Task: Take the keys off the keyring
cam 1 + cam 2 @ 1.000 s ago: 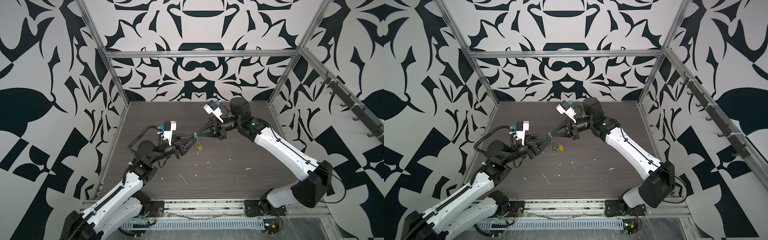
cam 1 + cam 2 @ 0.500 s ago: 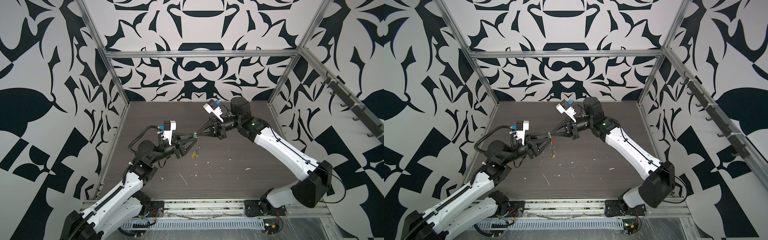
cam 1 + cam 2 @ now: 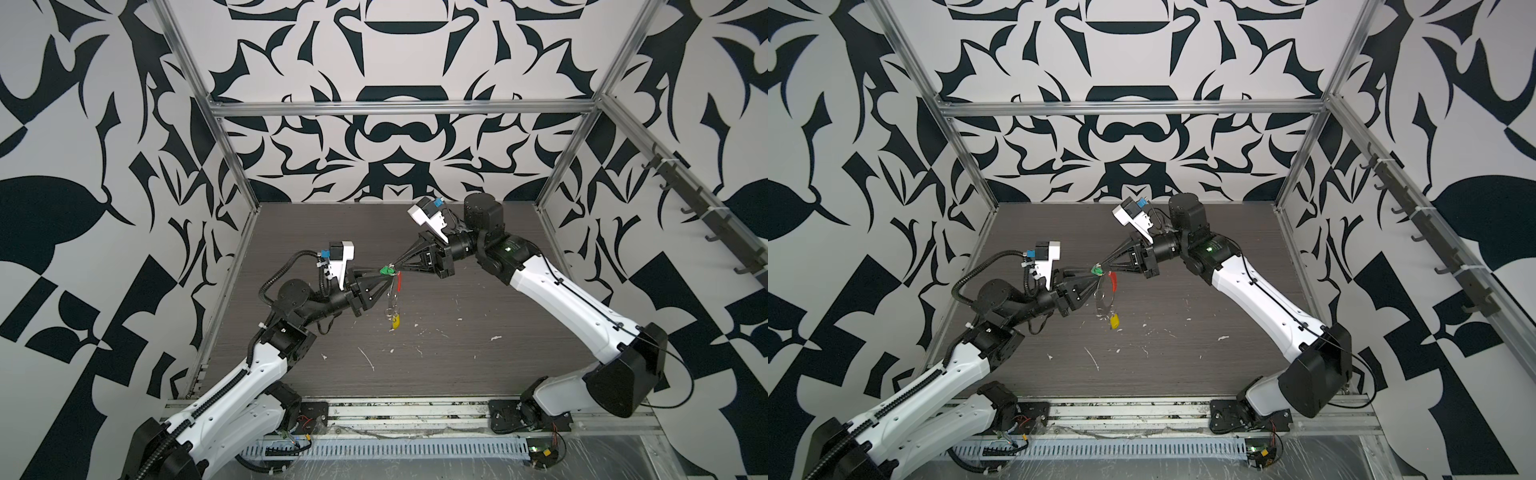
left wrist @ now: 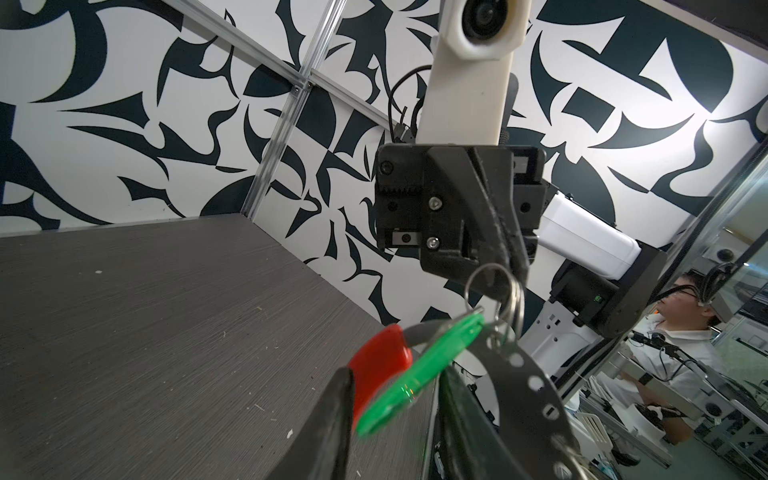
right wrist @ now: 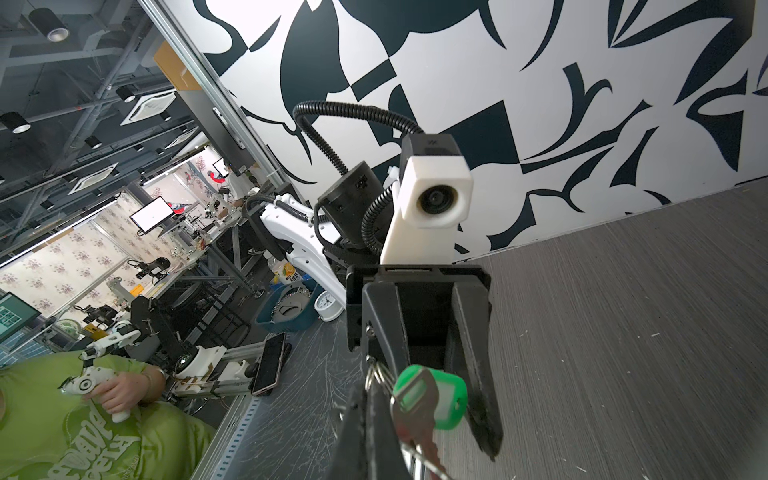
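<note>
Left gripper [image 3: 386, 277]: widened, then narrowed again around the green key [image 3: 388, 271] head (grip could not be confirmed).
Right gripper [image 3: 395, 268]: stayed clamped on a small silver ring [image 4: 515, 307].
Keyring [image 3: 400, 281]: hung below both gripper tips.
Yellow key [image 3: 396, 320]: swung lower; neither key was off yet.

Top views r bright n even, barely any shadows, walls [image 3: 124, 124] bow at the edges. Left wrist cam: green key [image 4: 415, 374] too close, blurry, plus dark table top behind it. Right wrist cam sharper, bg mostly bright.
</note>
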Robot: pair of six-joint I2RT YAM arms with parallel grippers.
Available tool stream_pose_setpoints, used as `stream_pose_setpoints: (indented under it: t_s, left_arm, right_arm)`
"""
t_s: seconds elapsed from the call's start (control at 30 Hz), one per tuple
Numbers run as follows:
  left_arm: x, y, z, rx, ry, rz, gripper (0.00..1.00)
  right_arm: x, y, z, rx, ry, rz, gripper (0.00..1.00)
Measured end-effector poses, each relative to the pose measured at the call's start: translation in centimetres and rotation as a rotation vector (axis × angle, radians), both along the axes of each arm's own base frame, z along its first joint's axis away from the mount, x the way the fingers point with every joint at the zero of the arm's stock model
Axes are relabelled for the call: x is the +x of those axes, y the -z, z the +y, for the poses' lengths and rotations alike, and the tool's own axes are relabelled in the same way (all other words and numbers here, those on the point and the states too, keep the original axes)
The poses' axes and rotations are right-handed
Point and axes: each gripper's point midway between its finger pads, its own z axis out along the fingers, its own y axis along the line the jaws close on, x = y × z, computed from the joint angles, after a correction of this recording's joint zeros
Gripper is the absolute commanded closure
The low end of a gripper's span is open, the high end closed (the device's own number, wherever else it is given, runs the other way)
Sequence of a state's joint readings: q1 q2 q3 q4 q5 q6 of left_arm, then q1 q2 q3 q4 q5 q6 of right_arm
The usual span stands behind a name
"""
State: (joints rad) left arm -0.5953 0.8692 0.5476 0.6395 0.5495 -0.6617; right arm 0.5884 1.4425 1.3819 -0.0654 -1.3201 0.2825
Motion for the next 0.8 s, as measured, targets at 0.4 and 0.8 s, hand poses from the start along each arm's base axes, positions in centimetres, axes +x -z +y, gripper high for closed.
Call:
stream_pose_setpoints:
  t_s: [0.4, 0.8]
  left_arm:
    - [-0.5, -1.1, 0.9, -0.024, -0.032, -0.019, 0.98]
    - [-0.7, -1.2, 2.3, -0.016, -0.11, -0.001, 1.0]
  right_arm:
    - [0.4, 0.6, 0.1, -0.012, 0.027, 0.009, 1.0]
    - [1.6, 0.8, 0.2, -0.01, 0.157, 0.025, 1.0]
